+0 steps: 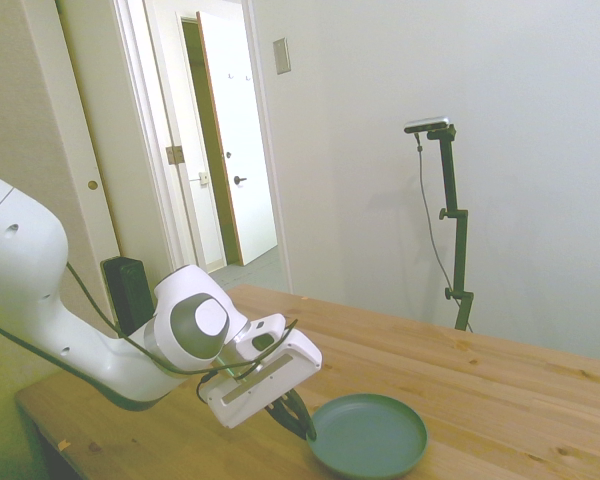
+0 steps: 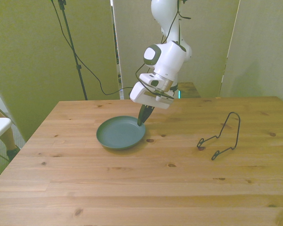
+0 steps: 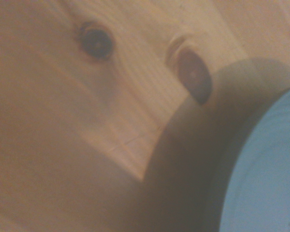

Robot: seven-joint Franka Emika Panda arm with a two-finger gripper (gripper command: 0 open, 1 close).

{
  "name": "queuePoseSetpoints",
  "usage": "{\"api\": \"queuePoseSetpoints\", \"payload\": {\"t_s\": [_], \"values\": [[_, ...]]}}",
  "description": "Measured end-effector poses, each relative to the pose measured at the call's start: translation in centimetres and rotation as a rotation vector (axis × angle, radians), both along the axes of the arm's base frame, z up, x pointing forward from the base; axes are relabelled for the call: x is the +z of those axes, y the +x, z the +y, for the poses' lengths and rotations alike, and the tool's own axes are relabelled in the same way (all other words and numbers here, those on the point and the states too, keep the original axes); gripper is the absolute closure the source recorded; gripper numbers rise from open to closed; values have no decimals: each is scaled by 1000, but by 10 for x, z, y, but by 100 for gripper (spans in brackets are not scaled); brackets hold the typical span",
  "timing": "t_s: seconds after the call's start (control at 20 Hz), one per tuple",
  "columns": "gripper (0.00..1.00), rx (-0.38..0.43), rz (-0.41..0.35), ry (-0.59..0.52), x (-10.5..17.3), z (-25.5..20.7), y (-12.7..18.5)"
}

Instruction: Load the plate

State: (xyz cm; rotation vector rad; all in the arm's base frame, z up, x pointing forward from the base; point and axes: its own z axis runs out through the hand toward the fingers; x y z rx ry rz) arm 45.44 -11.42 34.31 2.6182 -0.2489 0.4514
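The teal-green plate (image 2: 120, 133) lies at the middle of the wooden table, a little toward the front view's left. My gripper (image 2: 141, 120) points steeply down at the plate's rim on the front view's right, and its dark fingers are pinched together on that rim. In the side view the plate (image 1: 370, 437) sits low in the picture, with the gripper (image 1: 302, 424) on its near-left edge. The wrist view shows a blurred arc of the plate (image 3: 268, 183) with a broad shadow beside it on the wood, so the rim may be slightly raised.
A thin dark wire stand (image 2: 222, 135) stands on the table at the front view's right, well apart from the plate. Bare wooden table (image 2: 132, 188) stretches toward the front edge. A doorway shows behind the arm in the side view.
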Motion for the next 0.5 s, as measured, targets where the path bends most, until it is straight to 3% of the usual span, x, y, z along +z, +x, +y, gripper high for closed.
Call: {"api": "queuePoseSetpoints", "payload": {"t_s": [0.25, 0.5], "values": [[100, -33, 4, 79, 41, 4, 29], [100, -102, -3, 301, 126, 29, 55]]}}
